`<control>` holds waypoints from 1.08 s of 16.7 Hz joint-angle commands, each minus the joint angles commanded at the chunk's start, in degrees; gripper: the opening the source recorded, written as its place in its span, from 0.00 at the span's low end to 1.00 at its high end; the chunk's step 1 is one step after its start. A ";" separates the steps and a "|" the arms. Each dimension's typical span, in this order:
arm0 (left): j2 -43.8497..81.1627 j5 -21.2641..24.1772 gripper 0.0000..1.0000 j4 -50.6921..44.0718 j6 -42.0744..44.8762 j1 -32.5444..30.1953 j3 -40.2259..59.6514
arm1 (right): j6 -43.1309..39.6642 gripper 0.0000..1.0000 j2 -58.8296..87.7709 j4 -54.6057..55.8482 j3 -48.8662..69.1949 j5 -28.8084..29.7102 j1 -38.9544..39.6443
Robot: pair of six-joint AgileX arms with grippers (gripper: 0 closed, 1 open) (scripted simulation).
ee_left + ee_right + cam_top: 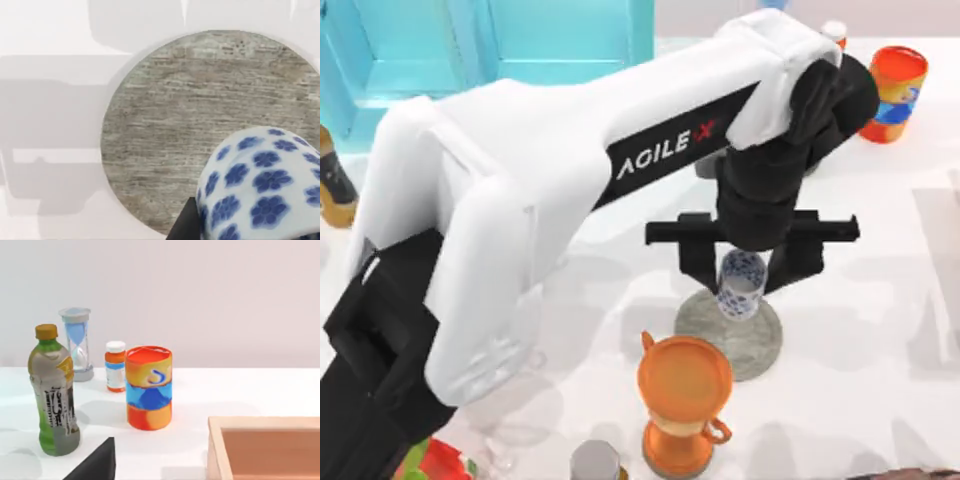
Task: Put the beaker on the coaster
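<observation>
The beaker, a small whitish cup with blue flower speckles, stands upright over the far part of the round grey coaster. My left gripper reaches down from above and is shut on it, one dark finger on each side. In the left wrist view the beaker sits over the mottled coaster, with a dark finger against its wall. Whether its base touches the disc is hidden. My right arm is parked at the table's right; a dark part of its gripper shows.
An orange jug stands just in front of the coaster, a grey metal cylinder beside it. A colourful can is at the far right. The right wrist view has a green bottle, an hourglass, a pill bottle and a wooden box.
</observation>
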 joint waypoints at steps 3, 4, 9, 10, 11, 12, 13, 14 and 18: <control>-0.10 -0.16 0.00 5.71 0.00 -0.13 -5.93 | 0.00 1.00 0.00 0.00 0.00 0.00 0.00; -0.15 -0.33 0.00 6.47 -0.02 -0.16 -6.71 | 0.00 1.00 0.00 0.00 0.00 0.00 0.00; -0.16 -0.39 0.08 6.65 -0.03 -0.17 -6.89 | 0.00 1.00 0.00 0.00 0.00 0.00 0.00; -0.16 -0.39 0.15 6.65 -0.03 -0.17 -6.89 | 0.00 1.00 0.00 0.00 0.00 0.00 0.00; -0.16 -0.39 0.23 6.65 -0.03 -0.17 -6.89 | 0.00 1.00 0.00 0.00 0.00 0.00 0.00; -0.16 -0.39 0.30 6.65 -0.03 -0.17 -6.89 | 0.00 1.00 0.00 0.00 0.00 0.00 0.00; -0.16 -0.39 0.38 6.65 -0.03 -0.17 -6.89 | 0.00 1.00 0.00 0.00 0.00 0.00 0.00; -0.16 -0.39 0.45 6.65 -0.03 -0.17 -6.89 | 0.00 1.00 0.00 0.00 0.00 0.00 0.00; -0.16 -0.39 0.75 6.65 -0.03 -0.17 -6.89 | 0.00 1.00 0.00 0.00 0.00 0.00 0.00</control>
